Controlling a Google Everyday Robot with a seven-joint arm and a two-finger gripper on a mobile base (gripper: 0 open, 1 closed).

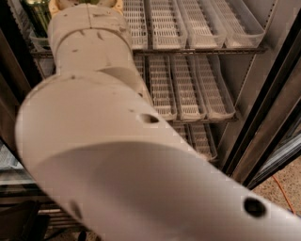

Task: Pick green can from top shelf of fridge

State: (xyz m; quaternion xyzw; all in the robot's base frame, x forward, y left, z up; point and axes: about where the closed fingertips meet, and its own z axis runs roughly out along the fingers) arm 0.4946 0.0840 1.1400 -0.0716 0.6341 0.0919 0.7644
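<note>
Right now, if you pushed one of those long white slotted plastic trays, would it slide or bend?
Probably slides: the long white slotted plastic tray seems to rest loose on the wire top shelf. Thin slotted walls suggest light, slightly bendy. The gripper is at the top edge, beyond the arm.

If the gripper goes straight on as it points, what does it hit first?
Unclear: the gripper is cut off at the top edge, past the wrist, aimed into the left lanes of the top shelf. A green sliver there may be the green can; the darker can sits left of that line.
</note>
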